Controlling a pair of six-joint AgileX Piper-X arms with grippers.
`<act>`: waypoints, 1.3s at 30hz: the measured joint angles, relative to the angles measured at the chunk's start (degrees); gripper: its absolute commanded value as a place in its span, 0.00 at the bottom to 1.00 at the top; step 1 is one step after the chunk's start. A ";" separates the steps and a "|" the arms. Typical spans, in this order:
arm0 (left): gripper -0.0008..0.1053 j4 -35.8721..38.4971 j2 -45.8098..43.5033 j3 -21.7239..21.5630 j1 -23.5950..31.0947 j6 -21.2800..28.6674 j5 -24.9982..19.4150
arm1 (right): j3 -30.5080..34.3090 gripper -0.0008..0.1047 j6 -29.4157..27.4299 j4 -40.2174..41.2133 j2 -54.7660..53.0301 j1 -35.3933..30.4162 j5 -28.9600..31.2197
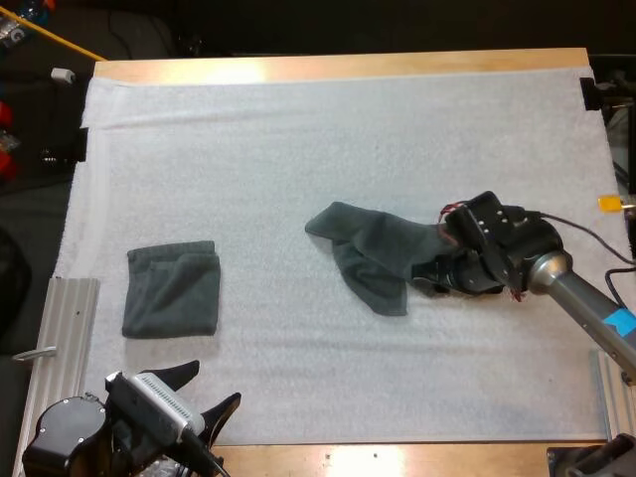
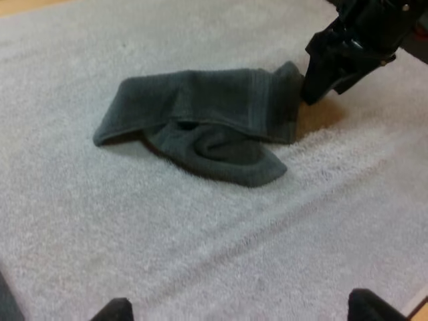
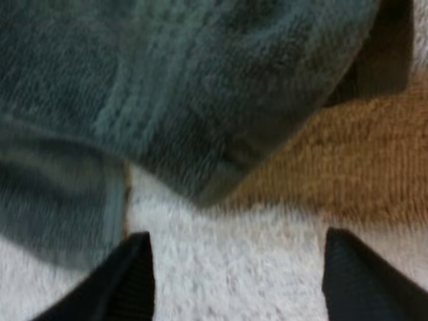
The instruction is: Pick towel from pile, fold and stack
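So my right gripper (image 1: 434, 278) is down low on the white mat (image 1: 298, 149) with its fingers apart, clamped on nothing. The crumpled towel (image 1: 373, 253) lies mid-mat, right of centre, and its right end sits just in front of my fingertips, basically at the gap's mouth. My left gripper (image 1: 207, 388) hangs at the near left edge, fingers spread too. The folded towel (image 1: 172, 290) lies flat on the left, just beyond it.
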 measured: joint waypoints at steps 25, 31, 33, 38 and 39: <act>0.59 1.32 0.00 0.00 0.00 -0.07 0.05 | 1.37 0.02 5.51 -14.26 12.01 -1.74 -6.57; 0.59 1.32 0.00 0.00 0.00 -0.07 0.05 | 1.37 0.01 5.07 -16.59 9.04 -1.20 -6.59; 0.59 1.32 0.00 0.00 0.00 -0.07 0.05 | 1.15 0.01 4.54 -17.04 6.38 -1.11 -6.33; 0.59 1.32 0.00 0.00 0.00 -0.07 0.05 | -0.43 0.01 2.12 -17.15 -2.12 -1.11 -6.08; 0.59 1.32 0.00 0.00 0.00 -0.07 0.05 | -0.89 0.01 1.84 -17.15 -4.10 -1.11 -5.99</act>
